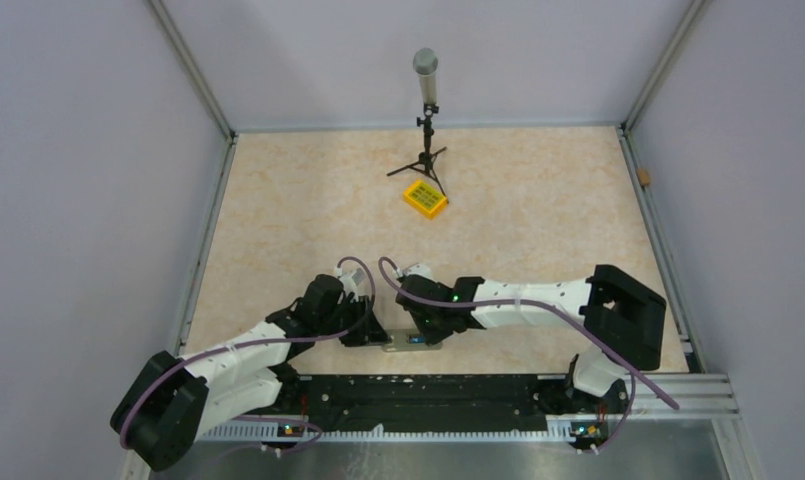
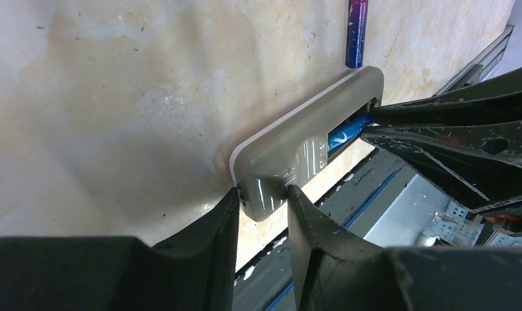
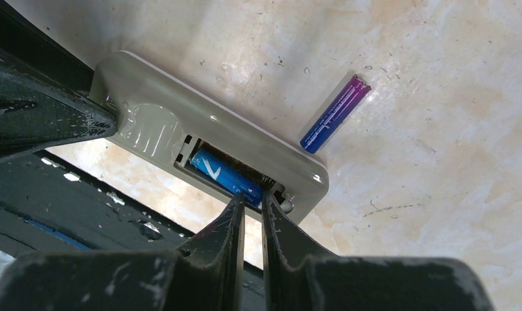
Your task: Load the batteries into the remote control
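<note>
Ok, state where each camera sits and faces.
Top external: high behind the bases, looking down at the table; left arm and right arm meet at the remote control.
Left wrist: low, facing along the remote control; left jaws straddle its end.
Right wrist: above the open compartment, right jaws at the battery inside.
Both wrist views share the remote control and the loose battery.

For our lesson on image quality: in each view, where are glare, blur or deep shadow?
Top external: soft even light, no harsh shadows, the remote control tiny in frame. Left wrist: glare on the remote control's glossy back, the left fingers nearly black. Right wrist: the right fingers dark, softest nearest the lens; the loose battery crisp on the table.
</note>
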Action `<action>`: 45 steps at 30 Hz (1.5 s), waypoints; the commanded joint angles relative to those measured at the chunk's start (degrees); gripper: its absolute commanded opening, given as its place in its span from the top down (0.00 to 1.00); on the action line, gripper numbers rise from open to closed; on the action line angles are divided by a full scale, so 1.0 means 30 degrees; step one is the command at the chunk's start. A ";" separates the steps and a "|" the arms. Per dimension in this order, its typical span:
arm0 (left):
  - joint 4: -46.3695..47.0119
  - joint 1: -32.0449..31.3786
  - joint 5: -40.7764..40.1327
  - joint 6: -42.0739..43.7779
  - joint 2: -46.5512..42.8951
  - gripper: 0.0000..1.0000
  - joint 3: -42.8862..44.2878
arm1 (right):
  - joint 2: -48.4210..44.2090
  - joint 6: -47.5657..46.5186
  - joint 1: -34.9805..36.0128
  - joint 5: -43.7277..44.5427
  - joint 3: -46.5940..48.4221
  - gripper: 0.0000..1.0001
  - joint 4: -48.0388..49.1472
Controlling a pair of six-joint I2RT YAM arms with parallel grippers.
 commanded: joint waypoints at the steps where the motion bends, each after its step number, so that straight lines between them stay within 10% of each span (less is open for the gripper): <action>1: 0.0447 -0.0151 0.0364 -0.0147 -0.0414 0.66 -0.0051 | 0.1786 0.0640 0.0955 -0.1405 -0.0286 0.91 0.2105; 45: 0.0063 -0.0158 0.0349 0.0233 -0.0881 0.64 0.0119 | 0.1925 0.0361 0.1380 0.0906 0.1580 1.00 0.0428</action>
